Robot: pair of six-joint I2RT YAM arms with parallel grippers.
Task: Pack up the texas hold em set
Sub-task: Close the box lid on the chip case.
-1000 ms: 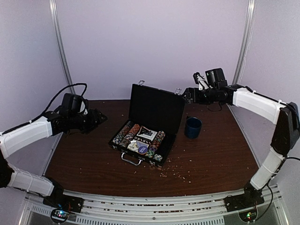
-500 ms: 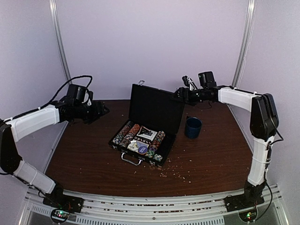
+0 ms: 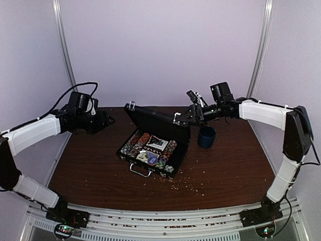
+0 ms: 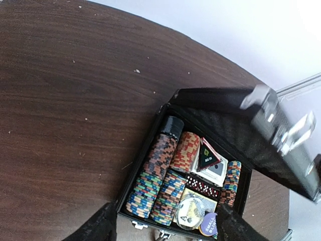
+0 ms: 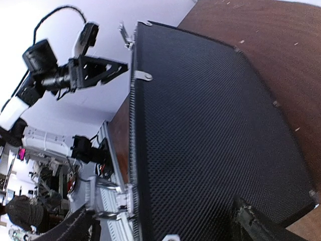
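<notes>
At the left of the dark brown wooden table (image 3: 90, 170), the left gripper (image 3: 107, 120) hung above the surface with its jaws spread wide and nothing between them. It was well apart from the flat black hinged briefcase (image 3: 173, 161) in the middle of the table and looked down on it from that side. The base lay flat with its silver handle toward the arms, and it held rows of striped multicoloured poker chips (image 4: 165, 181), card decks (image 4: 213, 168) and a row of tiny red dice (image 4: 203, 183). Its black textured lid (image 3: 155, 120) leaned partway forward over the tray, with its long axis running left to right along the hinge. The right gripper (image 3: 181, 118) was at the lid's right upper edge, against or just beside its outer face. Its jaws were likewise released and clasped nothing, and that face filled the wrist view. The right arm was therefore clearly the nearer one for lowering the lid forward. The dark blue round cup (image 3: 206, 136) stood just right of the case.
</notes>
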